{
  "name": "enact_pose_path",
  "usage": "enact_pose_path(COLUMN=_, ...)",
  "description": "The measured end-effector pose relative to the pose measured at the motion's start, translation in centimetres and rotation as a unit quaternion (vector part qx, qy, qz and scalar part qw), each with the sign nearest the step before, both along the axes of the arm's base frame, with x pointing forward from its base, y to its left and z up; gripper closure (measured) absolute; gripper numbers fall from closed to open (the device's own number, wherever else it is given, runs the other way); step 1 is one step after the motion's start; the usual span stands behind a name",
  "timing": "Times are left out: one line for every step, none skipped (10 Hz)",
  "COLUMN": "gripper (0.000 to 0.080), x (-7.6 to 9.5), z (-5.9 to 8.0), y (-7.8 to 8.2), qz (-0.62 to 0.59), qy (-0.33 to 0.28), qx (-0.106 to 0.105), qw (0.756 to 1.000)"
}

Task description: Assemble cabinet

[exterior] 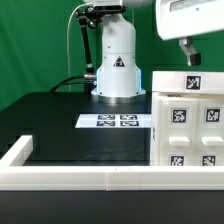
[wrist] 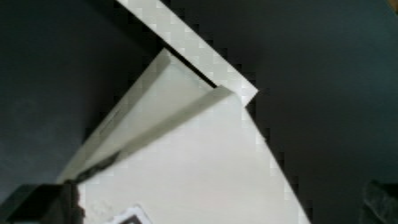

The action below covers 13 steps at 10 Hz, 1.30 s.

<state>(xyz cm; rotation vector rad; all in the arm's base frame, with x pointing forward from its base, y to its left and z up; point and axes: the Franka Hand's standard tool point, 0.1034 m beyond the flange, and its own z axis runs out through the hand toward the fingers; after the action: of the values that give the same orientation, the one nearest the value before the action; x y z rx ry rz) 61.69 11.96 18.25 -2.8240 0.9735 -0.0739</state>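
One cabinet (exterior: 188, 125) stood at the exterior view's right, upright on the black bench (exterior: 60, 125), its tagged faces turned to the camera and its front edge close behind the white rail (exterior: 60, 172). The marker board (exterior: 117, 121) lay flat in the middle, just beside the cabinet's foot, with the arm's base (exterior: 116, 68) behind it. High in the corner the wrist block was parked, and the fingers (exterior: 189, 56) hung just over the cabinet's top, near it but not plainly touching. From that angle only a small dark tip showed, so whether the fingers were apart or together could not be told, and nothing was seen in them.

Over to the wrist view, and the picture was tight and soft: a broad white face of the cabinet (wrist: 187, 150) filled the frame, a sharp edge and corner running across against the dark bench. A dark finger (wrist: 39, 205) showed at one corner of the frame and a sliver of another at the opposite corner. That looked like a wide gap, yet it was too blurred to call, and no grip on anything was visible.

The step, by my read, was an approach onto the cabinet from above, to grasp or shift it. The next move called for a careful descent with the fingers straddling a wall or edge, squared to it before closing.
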Motion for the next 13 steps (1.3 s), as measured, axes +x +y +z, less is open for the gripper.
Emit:
enact_pose_path(gripper=0.0003, x=0.0, z=0.0, y=-0.1, qz=0.096, qy=-0.013, qx=-0.019, qw=0.995)
enact_pose_path(gripper=0.0003, x=0.0, z=0.0, y=-0.1, qz=0.153, qy=-0.018, qx=-0.030, qw=0.988)
enact_pose_path(gripper=0.0003, x=0.0, z=0.1, y=-0.2, qz=0.226, qy=-0.025, qx=-0.041, qw=0.973)
enact_pose_path(gripper=0.0003, x=-0.1, z=0.1, y=-0.3, qz=0.295, qy=-0.031, qx=-0.047, qw=0.954)
enact_pose_path(gripper=0.0003, x=-0.2, z=0.0, y=-0.7, qz=0.340, qy=-0.030, qx=-0.049, qw=0.939)
enact_pose_path(gripper=0.0003, x=-0.2, z=0.0, y=-0.8, qz=0.371, qy=-0.033, qx=-0.053, qw=0.927)
enact_pose_path(gripper=0.0003, x=-0.2, z=-0.1, y=-0.8, qz=0.394, qy=-0.035, qx=-0.055, qw=0.917)
enact_pose_path(gripper=0.0003, x=-0.2, z=-0.1, y=-0.9, qz=0.415, qy=-0.037, qx=-0.058, qw=0.907)
enact_pose_path(gripper=0.0003, x=-0.2, z=-0.1, y=-1.1, qz=0.454, qy=-0.040, qx=-0.064, qw=0.888)
enact_pose_path(gripper=0.0003, x=-0.2, z=-0.2, y=-1.3, qz=0.515, qy=-0.046, qx=-0.069, qw=0.853)
enact_pose_path(gripper=0.0003, x=-0.2, z=-0.2, y=-1.4, qz=0.552, qy=-0.049, qx=-0.072, qw=0.829)
enact_pose_path(gripper=0.0003, x=-0.3, z=-0.4, y=-1.5, qz=0.604, qy=-0.049, qx=-0.081, qw=0.791)
enact_pose_path(gripper=0.0003, x=-0.4, z=-0.6, y=-1.5, qz=0.640, qy=-0.047, qx=-0.087, qw=0.762)
